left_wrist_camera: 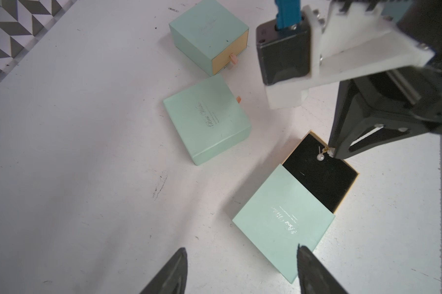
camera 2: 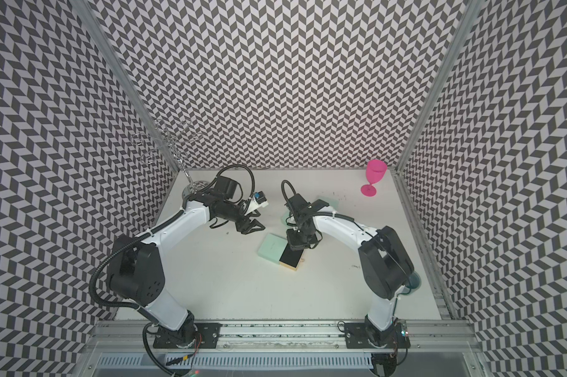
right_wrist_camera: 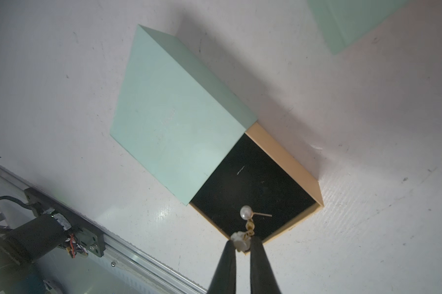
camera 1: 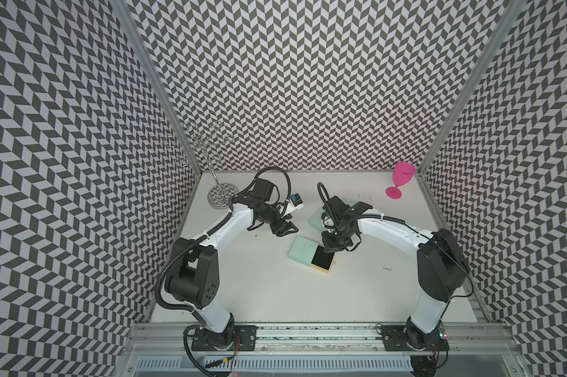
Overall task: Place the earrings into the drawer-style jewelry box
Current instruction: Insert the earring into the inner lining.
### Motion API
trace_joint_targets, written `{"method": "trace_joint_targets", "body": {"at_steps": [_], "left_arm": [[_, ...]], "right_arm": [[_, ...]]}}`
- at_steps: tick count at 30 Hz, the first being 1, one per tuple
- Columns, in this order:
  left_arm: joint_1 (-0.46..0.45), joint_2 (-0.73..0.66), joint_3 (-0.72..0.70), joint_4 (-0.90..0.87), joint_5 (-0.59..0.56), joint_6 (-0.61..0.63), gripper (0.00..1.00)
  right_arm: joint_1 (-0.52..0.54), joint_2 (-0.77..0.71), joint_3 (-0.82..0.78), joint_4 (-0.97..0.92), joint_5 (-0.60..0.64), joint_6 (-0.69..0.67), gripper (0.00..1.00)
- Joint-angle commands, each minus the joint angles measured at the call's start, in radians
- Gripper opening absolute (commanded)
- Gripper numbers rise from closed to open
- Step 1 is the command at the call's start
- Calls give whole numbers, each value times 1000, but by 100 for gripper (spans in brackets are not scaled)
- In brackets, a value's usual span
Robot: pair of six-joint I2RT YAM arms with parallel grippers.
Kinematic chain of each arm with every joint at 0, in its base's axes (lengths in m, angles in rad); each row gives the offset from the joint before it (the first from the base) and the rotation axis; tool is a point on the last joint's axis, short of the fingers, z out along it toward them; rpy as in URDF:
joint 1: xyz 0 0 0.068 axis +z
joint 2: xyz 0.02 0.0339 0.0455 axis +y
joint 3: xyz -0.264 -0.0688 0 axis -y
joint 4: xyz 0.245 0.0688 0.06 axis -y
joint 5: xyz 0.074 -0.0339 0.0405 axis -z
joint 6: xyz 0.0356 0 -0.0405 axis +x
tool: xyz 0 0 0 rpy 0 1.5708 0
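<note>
A wire stand (camera 1: 219, 196) is standing far left. The left gripper (left_wrist_camera: 240, 250) is hovering, fingers apart, near the jewelry box (right_wrist_camera: 176, 114). The right gripper (right_wrist_camera: 243, 241) is pinching an earring (right_wrist_camera: 246, 212), dangling it over the open black-lined drawer (right_wrist_camera: 253, 183). A pink goblet (camera 1: 403, 178) is standing far right.

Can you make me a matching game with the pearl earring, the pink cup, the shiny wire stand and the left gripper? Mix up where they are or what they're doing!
Things:
1. pearl earring
2. pink cup
3. wire stand
4. left gripper

Places or states:
A. stands in the far corner on the robot's right
B. open, holding nothing
C. pinched in the right gripper at the open drawer
D. stands in the far corner on the robot's left

Pairs: 1-C, 2-A, 3-D, 4-B.
</note>
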Motion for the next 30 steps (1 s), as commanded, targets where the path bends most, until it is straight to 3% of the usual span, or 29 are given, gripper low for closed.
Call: {"method": "trace_joint_targets", "body": {"at_steps": [1,30], "left_arm": [[-6,-22,-16,2,16,13,69],[-2,-13,-31,9,20,9,69]], "right_arm": [[24,30,32,3,-7,-23,12],[24,119,70,-22,32,-73,12]]}}
